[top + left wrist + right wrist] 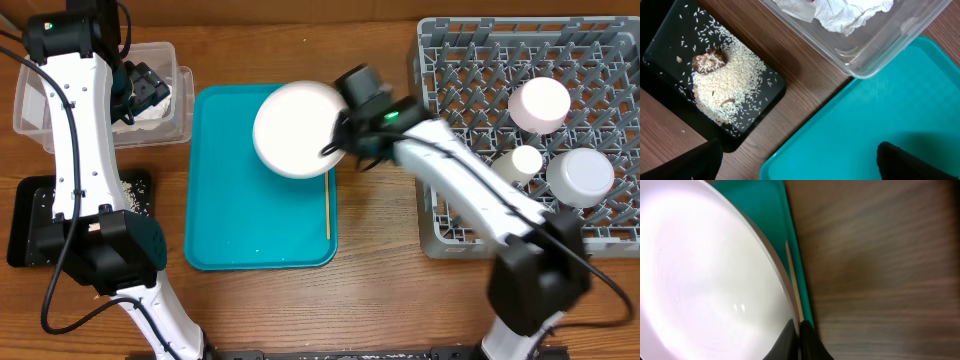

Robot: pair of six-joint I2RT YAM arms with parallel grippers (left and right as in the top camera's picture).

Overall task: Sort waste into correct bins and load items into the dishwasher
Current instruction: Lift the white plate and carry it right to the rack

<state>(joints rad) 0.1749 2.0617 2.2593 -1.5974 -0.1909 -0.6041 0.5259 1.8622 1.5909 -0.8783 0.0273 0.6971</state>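
My right gripper (340,142) is shut on the right rim of a large white plate (295,130), which sits over the far right part of the teal serving tray (230,220). In the right wrist view the fingertips (799,330) pinch the plate (705,280) at its edge. Over the clear tub (182,112) my left gripper (145,85) stands open and empty; in its wrist view the left gripper (797,157) has its fingers far apart. Crumpled white napkins (840,12) lie in the tub. The black tray (670,30) holds rice crumbs (730,80) and a brown scrap (710,60).
The grey dish rack (470,60) stands at the right with a white bowl (540,105), a small cup (526,160) and another white dish (580,175) in it. A thin wooden stick (328,205) lies along the teal tray's right edge. The black tray (30,220) is at the left.
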